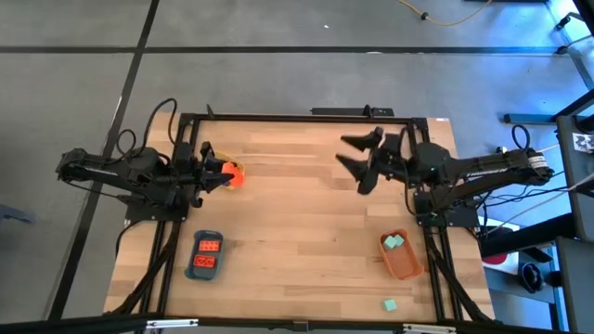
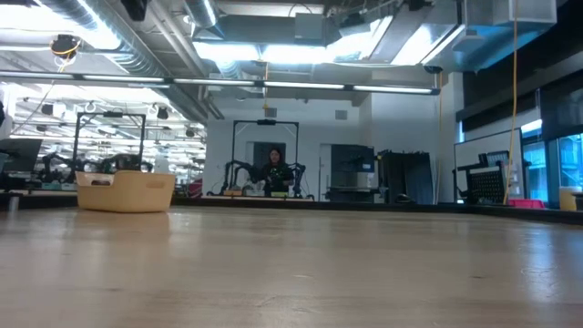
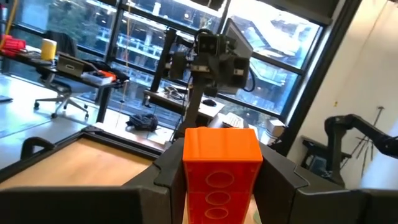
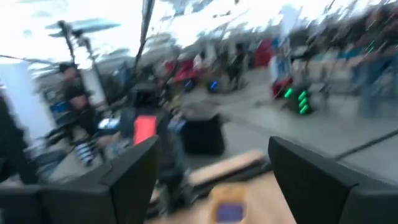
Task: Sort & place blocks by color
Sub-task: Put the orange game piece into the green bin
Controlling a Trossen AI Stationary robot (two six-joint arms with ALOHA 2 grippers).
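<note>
Now an orange-red block is seen clamped between the fingers of the left gripper, held raised over the left side of the tabletop. Nearer the front edge, a blue tray is laid with two orange-red blocks inside. Over on the right, an orange tray is seen with mint-teal blocks in it, and one mint-teal block is left loose on the wood just beside the front edge. Farther back, the right gripper is held wide and empty above the tabletop. On the tabletop, a tan basket is picked out, and beyond the tabletop, a seated person in the room.
</note>
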